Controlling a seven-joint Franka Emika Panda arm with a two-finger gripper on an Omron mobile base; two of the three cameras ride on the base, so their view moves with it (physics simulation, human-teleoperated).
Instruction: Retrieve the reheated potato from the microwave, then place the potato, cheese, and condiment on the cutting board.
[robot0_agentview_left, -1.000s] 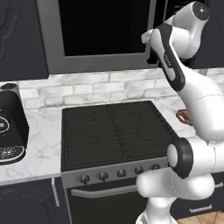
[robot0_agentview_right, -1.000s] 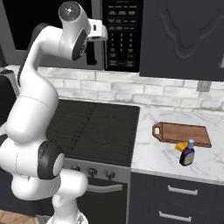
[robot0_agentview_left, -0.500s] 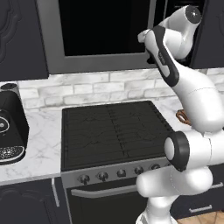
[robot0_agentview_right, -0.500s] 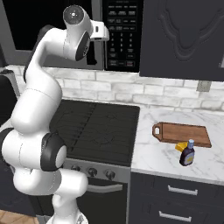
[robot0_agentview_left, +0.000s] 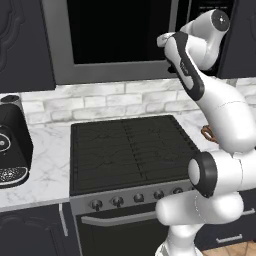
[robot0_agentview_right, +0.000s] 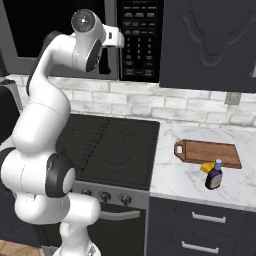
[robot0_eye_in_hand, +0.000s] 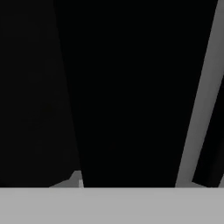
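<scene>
Arm reaching high, elbow bent, wrist up against microwave at seam between dark glass door and keypad panel. Gripper hidden behind wrist; hand view nearly black, one grey frame strip slanting across, so jaw state: cannot tell. Keypad lettering too small to read. Door looks closed, though view is poor. Potato not made out. Cutting board on marble counter right of stove; condiment just before its front edge, cheese touching bottle.

microwave keypad above stove | condiment before cutting board
</scene>
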